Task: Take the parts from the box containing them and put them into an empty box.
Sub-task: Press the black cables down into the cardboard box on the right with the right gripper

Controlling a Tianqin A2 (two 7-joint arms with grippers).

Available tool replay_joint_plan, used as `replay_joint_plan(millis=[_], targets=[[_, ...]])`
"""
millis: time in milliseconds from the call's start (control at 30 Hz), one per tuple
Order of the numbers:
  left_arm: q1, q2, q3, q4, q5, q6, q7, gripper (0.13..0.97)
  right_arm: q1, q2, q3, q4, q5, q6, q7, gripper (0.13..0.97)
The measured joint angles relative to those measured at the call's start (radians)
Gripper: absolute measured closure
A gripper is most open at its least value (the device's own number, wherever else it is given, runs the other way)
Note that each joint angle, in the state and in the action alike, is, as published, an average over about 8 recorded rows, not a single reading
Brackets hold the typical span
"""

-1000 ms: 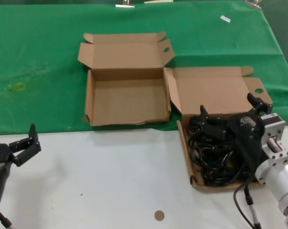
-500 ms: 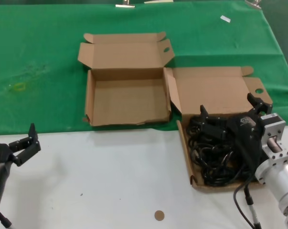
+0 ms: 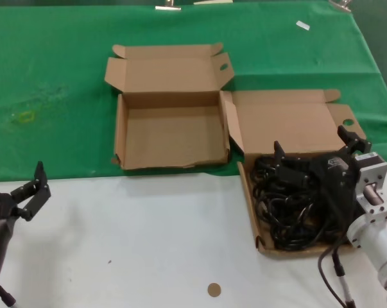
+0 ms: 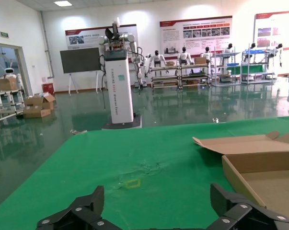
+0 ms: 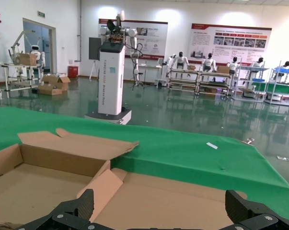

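Power cables (image 3: pixel 289 208), black and coiled, fill the box containing them (image 3: pixel 289 128) near the desk's right edge, where green cloth (image 3: pixel 52 77) over the far half meets bare white surface (image 3: pixel 148 244) along the near half. An empty box (image 3: pixel 171 138) sits open just beside it toward the desk's centre, on the green. The right gripper (image 3: pixel 315 154) hovers over the cables, fingers spread wide and holding nothing. The left gripper (image 3: pixel 33 189) waits near the left edge, fingers likewise apart. Behind the desk lies a glossy-floored hall with shelving and wall posters.
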Motion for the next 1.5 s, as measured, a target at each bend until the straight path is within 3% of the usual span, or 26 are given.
replay_joint_plan(millis=[333, 800, 933, 1033, 1267, 1500], targets=[[0.000, 0.000, 0.000, 0.000, 0.000, 0.000, 0.000, 0.416, -0.009, 0.100, -0.065, 0.020, 0.071, 0.057, 0.006, 0.129], [0.000, 0.000, 0.000, 0.000, 0.000, 0.000, 0.000, 0.753, 0.021, 0.437, -0.280, 0.100, 0.286, 0.119, -0.007, 0.129], [0.000, 0.000, 0.000, 0.000, 0.000, 0.000, 0.000, 0.753, 0.056, 0.531, -0.353, 0.118, 0.317, 0.110, -0.013, 0.129], [0.000, 0.000, 0.000, 0.000, 0.000, 0.000, 0.000, 0.803, 0.094, 0.599, -0.418, 0.126, 0.334, 0.101, -0.023, 0.129], [0.000, 0.000, 0.000, 0.000, 0.000, 0.000, 0.000, 0.895, 0.202, 0.736, -0.551, 0.122, 0.311, 0.032, -0.026, 0.129], [0.000, 0.000, 0.000, 0.000, 0.000, 0.000, 0.000, 0.949, 0.295, 0.829, -0.607, 0.094, 0.158, -0.131, 0.038, 0.129]])
